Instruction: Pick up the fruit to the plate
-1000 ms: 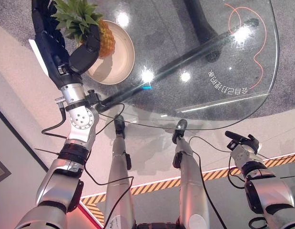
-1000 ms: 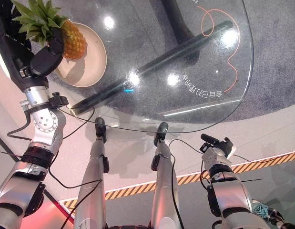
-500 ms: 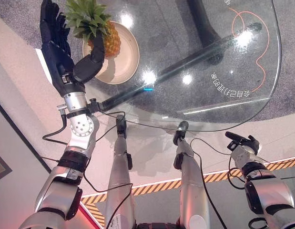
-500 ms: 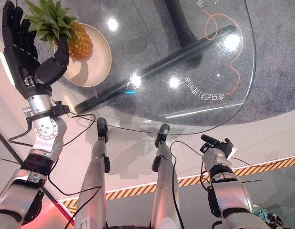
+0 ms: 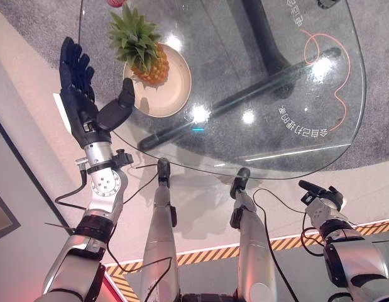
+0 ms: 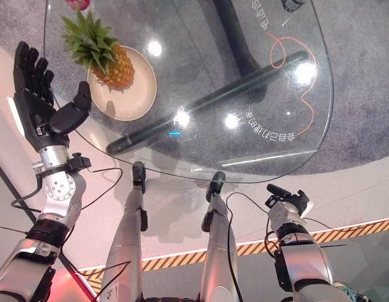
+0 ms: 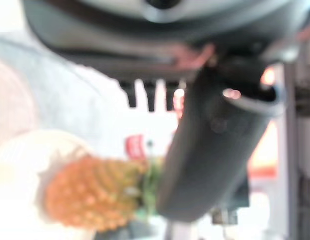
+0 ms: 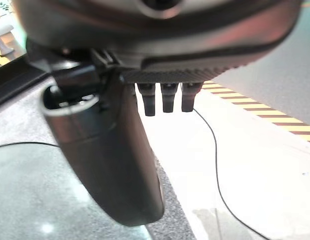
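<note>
On the glass table [image 5: 295, 75], toward its left side, a pineapple [image 5: 146, 53] lies in a round beige plate [image 5: 175, 94], its orange body over the plate's far part and its green leafy crown reaching out past the rim toward the table's far left edge. Beside the plate, at the table's left edge, the left hand [image 5: 81, 104] is raised with its fingers [image 5: 73, 63] straight and spread and its thumb standing out toward the plate; it holds nothing and is apart from the pineapple. From the left wrist camera the pineapple shows past the dark thumb, with the pale plate under it. A small red thing [image 6: 78, 4] sits at the far edge of the table beyond the crown; it is cut off, so what it is cannot be told. Low on the right, just off the table's near right edge, the right hand [image 6: 287, 201] hangs over the pale floor near a yellow-and-black striped line [image 5: 288, 231], its fingers relaxed and empty.
</note>
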You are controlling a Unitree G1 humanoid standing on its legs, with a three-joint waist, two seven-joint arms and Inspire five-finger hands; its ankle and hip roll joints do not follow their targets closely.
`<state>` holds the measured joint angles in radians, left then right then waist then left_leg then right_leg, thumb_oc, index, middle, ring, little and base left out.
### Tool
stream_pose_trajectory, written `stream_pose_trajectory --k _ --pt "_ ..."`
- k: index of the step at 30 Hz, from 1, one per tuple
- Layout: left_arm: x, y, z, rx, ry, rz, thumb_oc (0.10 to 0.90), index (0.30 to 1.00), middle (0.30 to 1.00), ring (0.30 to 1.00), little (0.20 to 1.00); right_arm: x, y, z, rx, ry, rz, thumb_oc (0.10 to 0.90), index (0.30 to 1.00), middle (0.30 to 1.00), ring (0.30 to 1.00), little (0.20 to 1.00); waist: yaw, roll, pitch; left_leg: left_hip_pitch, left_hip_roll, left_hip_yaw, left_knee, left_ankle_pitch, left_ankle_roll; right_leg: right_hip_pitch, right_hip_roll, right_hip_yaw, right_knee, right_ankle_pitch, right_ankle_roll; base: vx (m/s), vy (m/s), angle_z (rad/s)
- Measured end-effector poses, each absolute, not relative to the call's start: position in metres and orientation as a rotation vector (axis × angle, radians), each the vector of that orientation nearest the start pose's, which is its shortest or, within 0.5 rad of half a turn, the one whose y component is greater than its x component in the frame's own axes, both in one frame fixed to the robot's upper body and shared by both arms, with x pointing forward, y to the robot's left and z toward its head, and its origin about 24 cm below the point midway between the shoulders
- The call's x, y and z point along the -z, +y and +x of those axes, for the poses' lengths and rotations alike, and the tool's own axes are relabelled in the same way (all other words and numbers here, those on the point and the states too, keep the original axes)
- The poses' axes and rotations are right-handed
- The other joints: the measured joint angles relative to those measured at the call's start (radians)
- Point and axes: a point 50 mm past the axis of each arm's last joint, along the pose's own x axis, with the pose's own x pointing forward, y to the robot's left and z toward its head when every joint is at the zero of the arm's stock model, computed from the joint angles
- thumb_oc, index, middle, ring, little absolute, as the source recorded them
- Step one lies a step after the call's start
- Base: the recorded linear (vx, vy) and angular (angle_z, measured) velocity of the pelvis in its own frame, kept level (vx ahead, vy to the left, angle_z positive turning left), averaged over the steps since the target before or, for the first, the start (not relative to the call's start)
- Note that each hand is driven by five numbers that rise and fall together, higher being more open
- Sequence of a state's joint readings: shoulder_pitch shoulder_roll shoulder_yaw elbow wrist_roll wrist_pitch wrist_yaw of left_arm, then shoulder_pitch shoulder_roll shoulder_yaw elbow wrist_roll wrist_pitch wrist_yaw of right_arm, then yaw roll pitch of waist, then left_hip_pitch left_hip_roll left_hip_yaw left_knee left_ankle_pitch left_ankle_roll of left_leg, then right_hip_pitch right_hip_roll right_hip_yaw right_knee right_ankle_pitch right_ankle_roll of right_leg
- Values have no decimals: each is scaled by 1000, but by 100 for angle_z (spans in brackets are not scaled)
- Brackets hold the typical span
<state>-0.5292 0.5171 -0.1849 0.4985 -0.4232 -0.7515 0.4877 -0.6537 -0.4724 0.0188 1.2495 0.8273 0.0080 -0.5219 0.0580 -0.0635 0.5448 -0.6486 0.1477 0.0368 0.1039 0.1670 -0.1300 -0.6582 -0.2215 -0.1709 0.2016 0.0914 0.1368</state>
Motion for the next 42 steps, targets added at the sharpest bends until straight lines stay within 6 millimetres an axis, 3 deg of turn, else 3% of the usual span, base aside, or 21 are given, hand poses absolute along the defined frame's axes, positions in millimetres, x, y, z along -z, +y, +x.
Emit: stream_pose_trajectory --k 7,12,15,17,18,19,22,27,31,36,42 --pt "-121 262 308 -470 -550 -22 800 900 900 900 900 28 -321 272 984 628 263 800 900 900 900 900 1 32 -5 170 -12 26 -54 -6 8 177 -9 1 -85 16 17 -4 51 -2" --pt "-63 283 295 -555 -271 -29 800 900 900 900 900 59 -317 242 922 722 190 800 900 900 900 900 -4 47 -6 321 -17 45 -104 -9 11 338 -9 1 -170 43 28 80 72 -5" --pt "-3 291 267 -610 -2 -110 800 900 900 900 900 89 -309 205 845 826 94 800 900 900 900 900 -5 61 -26 447 -21 64 -152 -19 11 480 -8 -2 -266 54 37 170 49 -4" --pt "35 290 241 -636 185 -156 800 900 900 900 900 105 -305 180 801 900 50 800 900 900 900 900 -8 82 -72 481 -21 64 -179 -22 13 514 -6 -12 -287 59 38 174 27 1" --pt "43 289 236 -642 227 -171 800 900 900 900 900 108 -305 175 796 915 47 800 900 900 900 900 -9 89 -77 495 -22 64 -182 -19 10 527 -5 -13 -287 61 39 181 36 2" --pt "67 286 215 -667 347 -209 800 900 900 900 900 116 -303 161 773 962 24 800 900 900 900 900 -11 97 -107 524 -22 65 -188 -22 8 553 -6 -14 -287 55 42 191 38 0" --pt "106 283 170 -652 574 -236 800 900 900 900 900 129 -296 137 694 1064 -35 800 900 900 900 900 -21 92 -204 576 -21 68 -189 -43 6 605 -6 -17 -287 35 45 265 49 0" --pt "137 277 114 -533 853 -224 800 900 900 900 900 144 -283 106 517 1207 -175 800 900 900 900 900 -33 54 -378 670 -19 78 -193 -85 7 700 -7 -18 -293 -9 46 221 46 1" --pt "154 265 80 -369 1104 -197 800 900 900 900 900 153 -275 82 379 1340 -241 800 900 900 900 900 -39 49 -502 689 -16 88 -197 -102 3 713 -6 -17 -293 -23 52 97 43 -7" --pt "162 255 61 -207 1317 -108 800 900 900 900 900 156 -275 67 292 1450 -281 800 900 900 900 900 -65 77 -508 721 -15 93 -197 -99 7 742 -6 -16 -293 -18 46 79 53 -3" --pt "163 253 60 -173 1376 -83 800 900 900 900 900 158 -276 52 243 1512 -320 800 900 900 900 900 -65 104 -510 740 -13 94 -197 -101 5 764 -4 -15 -293 -20 47 37 10 -1"
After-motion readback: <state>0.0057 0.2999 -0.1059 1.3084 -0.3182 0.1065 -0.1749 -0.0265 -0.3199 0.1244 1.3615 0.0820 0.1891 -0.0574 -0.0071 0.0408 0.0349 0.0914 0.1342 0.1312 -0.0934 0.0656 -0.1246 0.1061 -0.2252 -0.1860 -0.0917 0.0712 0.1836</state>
